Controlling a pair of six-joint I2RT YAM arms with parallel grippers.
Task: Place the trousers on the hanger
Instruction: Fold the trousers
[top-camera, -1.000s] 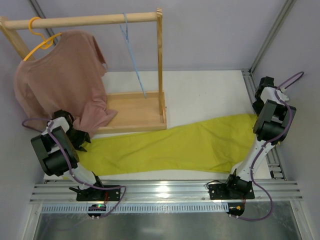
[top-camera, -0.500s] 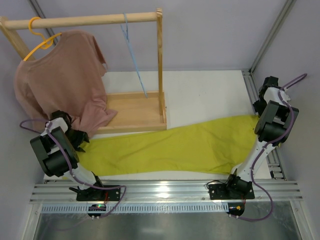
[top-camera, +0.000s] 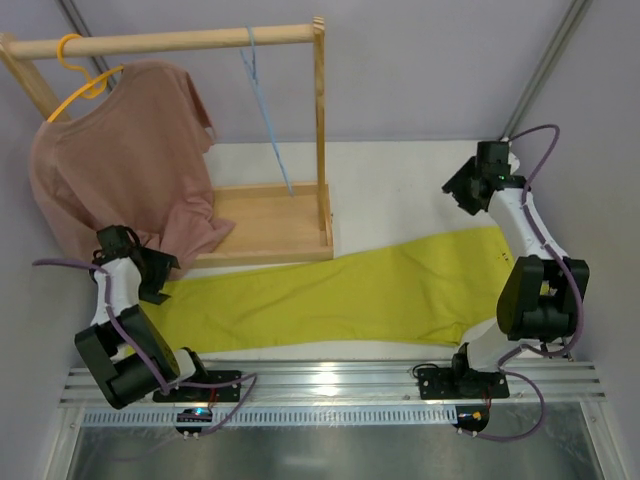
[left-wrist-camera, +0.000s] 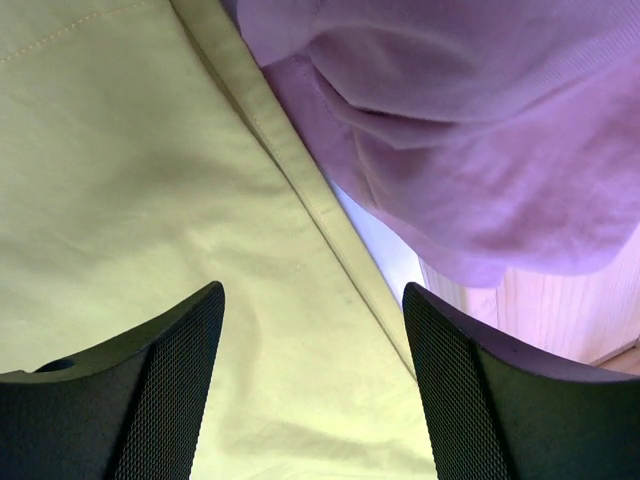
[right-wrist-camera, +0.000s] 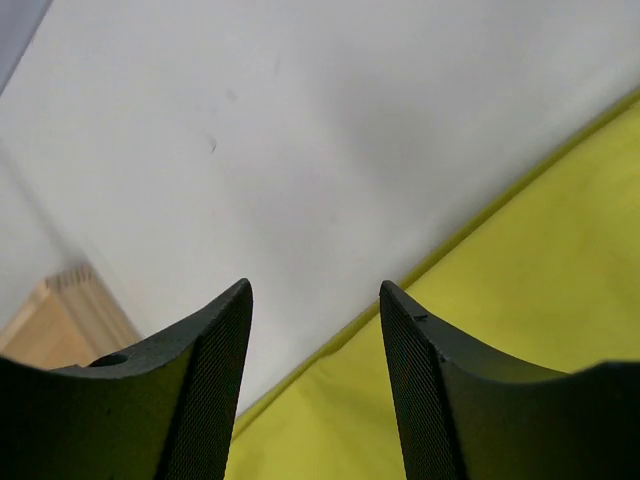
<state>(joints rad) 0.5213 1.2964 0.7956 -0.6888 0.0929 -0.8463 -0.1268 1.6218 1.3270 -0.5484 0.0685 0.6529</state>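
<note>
Yellow-green trousers flat on table, light-blue hanger on wooden rail

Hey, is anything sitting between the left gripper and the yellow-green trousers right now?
Nothing visible does. The left gripper hangs with jaws open directly over bare trousers. The dusty-pink T-shirt hangs off to one side, not beneath the jaws.
</note>
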